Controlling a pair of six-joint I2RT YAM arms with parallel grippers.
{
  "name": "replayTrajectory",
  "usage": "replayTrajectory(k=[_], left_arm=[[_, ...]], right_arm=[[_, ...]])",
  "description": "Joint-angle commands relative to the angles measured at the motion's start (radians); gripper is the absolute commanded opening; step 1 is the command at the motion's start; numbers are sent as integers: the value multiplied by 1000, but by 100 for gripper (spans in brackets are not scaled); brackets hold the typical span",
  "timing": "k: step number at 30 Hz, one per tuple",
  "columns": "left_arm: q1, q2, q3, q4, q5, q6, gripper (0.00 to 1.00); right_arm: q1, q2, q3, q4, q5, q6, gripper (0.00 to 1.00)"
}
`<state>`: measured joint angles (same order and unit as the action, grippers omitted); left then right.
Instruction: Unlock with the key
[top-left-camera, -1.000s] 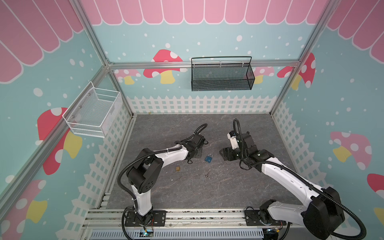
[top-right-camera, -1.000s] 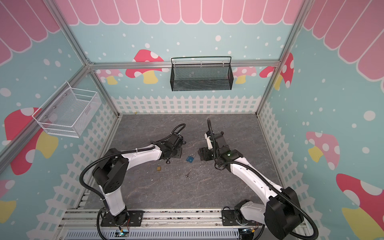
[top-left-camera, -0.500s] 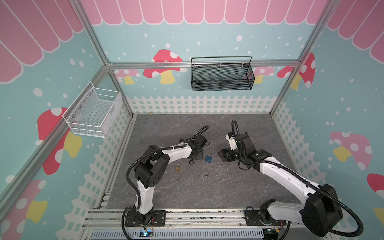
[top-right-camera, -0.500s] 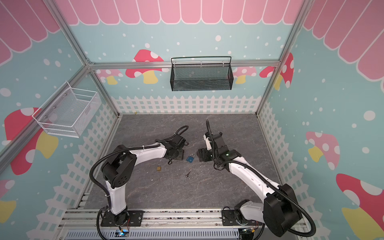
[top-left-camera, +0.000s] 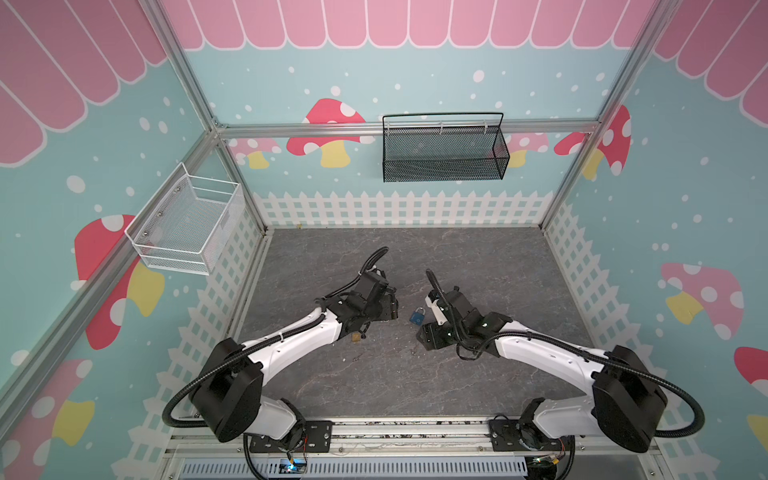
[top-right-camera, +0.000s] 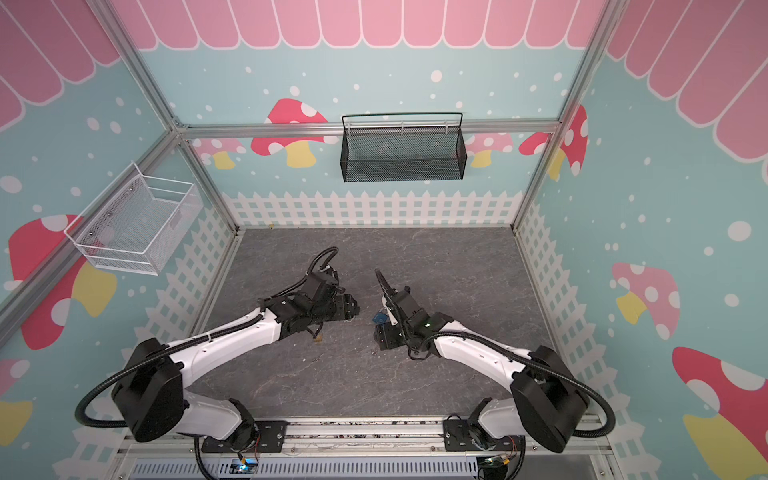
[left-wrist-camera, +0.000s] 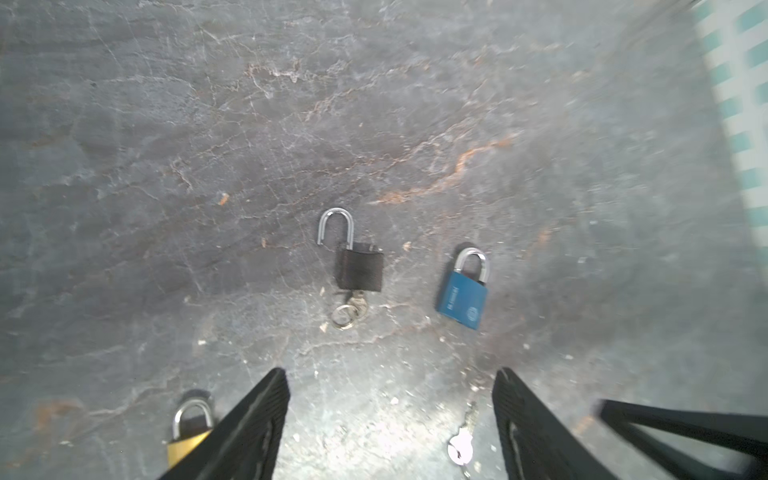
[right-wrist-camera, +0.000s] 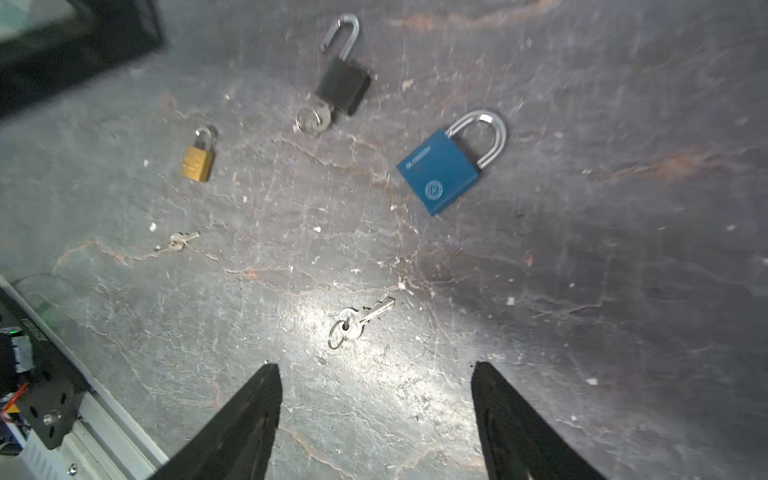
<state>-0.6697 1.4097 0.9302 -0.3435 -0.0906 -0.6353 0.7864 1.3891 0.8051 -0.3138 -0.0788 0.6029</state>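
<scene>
A black padlock (left-wrist-camera: 359, 266) lies flat on the grey floor, its shackle swung open and a key (left-wrist-camera: 351, 309) with a ring in its base. In the right wrist view the same padlock (right-wrist-camera: 343, 85) and its key (right-wrist-camera: 313, 118) show far from the jaws. My left gripper (left-wrist-camera: 390, 372) is open and empty, a short way back from the padlock. My right gripper (right-wrist-camera: 374, 365) is open too, just behind a loose ringed key (right-wrist-camera: 357, 322). In both top views the grippers (top-left-camera: 388, 309) (top-right-camera: 384, 338) face each other mid-floor, and the black padlock is hidden there.
A blue padlock (right-wrist-camera: 440, 174) (top-left-camera: 417, 318) lies shut between the two grippers. A small brass padlock (right-wrist-camera: 197, 162) (top-left-camera: 356, 338) lies under the left arm, with small keys (right-wrist-camera: 176, 243) nearby. Wire baskets (top-left-camera: 444, 149) (top-left-camera: 187, 226) hang on the walls.
My left gripper's jaws have gone from nearly shut to wide open. The right jaws have narrowed slightly. The right gripper has shifted a little toward the near side.
</scene>
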Motion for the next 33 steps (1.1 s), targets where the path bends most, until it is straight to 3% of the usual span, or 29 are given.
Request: replayTrajectory(k=[1, 10, 14, 18, 21, 33], left_arm=[[4, -74, -77, 97, 32, -92, 76], [5, -189, -163, 135, -5, -137, 75], [7, -215, -191, 156, -33, -157, 75], [8, -231, -206, 155, -45, -168, 75], [11, -238, -218, 160, -47, -170, 75], [22, -245, -245, 181, -43, -191, 75]], right_arm=[[49, 41, -8, 43, 34, 33, 72], [117, 153, 43, 25, 90, 52, 63], [154, 193, 74, 21, 107, 50, 54], [183, 242, 121, -34, 178, 48, 49], [192, 266, 127, -42, 193, 38, 41], [199, 317, 135, -38, 202, 11, 27]])
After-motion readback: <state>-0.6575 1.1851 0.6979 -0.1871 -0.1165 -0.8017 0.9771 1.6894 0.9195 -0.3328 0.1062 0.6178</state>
